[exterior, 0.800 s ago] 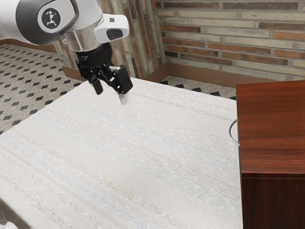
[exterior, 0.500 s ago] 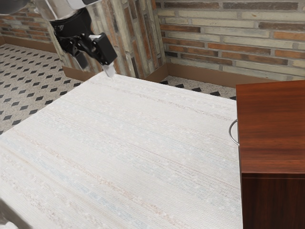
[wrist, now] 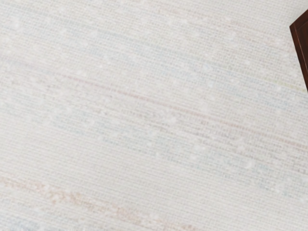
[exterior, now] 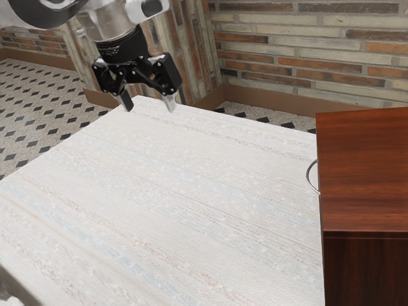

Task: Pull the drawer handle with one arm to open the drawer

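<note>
The pale woven tabletop [exterior: 191, 210] stretches out below the fingers and runs bare from them to the dark wooden cabinet [exterior: 363, 166], which stands well apart from them. The wrist view catches one corner of that cabinet beyond the hand. The black fingers [exterior: 169, 95] hang above the tabletop's edge, spread wide with nothing between them. The drawer's handle [exterior: 311, 176], a thin metal loop, juts from the cabinet face that looks toward the fingers, far out of their reach. That face is seen edge-on, so the drawer itself is hard to read, but it appears flush and closed. By this reading the task has hardly begun: the whole approach, the closing of the fingers around the handle and the pull all remain.
</note>
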`<control>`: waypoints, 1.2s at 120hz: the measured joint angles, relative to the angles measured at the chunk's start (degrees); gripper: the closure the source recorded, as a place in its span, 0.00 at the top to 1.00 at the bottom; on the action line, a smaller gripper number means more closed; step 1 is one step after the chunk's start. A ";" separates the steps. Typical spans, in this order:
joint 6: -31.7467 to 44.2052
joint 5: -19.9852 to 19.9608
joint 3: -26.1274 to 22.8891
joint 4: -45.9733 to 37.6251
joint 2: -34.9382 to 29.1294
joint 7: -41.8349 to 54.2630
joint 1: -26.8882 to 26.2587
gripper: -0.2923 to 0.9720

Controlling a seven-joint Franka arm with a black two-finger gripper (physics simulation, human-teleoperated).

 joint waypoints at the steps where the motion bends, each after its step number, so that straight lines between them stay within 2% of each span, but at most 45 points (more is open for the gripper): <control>1: 0.02 0.01 0.04 -0.01 0.32 -0.22 0.03 0.77; 14: 1.33 0.09 0.26 -0.58 4.11 -2.80 0.68 0.77; 32: 4.13 -0.73 0.13 -1.74 6.14 -5.71 0.25 0.77; 67: 16.73 -10.88 -0.22 -6.66 8.59 -9.62 -0.67 0.77; 88: 21.74 -13.94 -0.25 -8.75 9.93 -11.14 -2.50 0.77; 144: 30.17 -16.44 -0.41 -13.17 9.84 -13.38 -4.70 0.77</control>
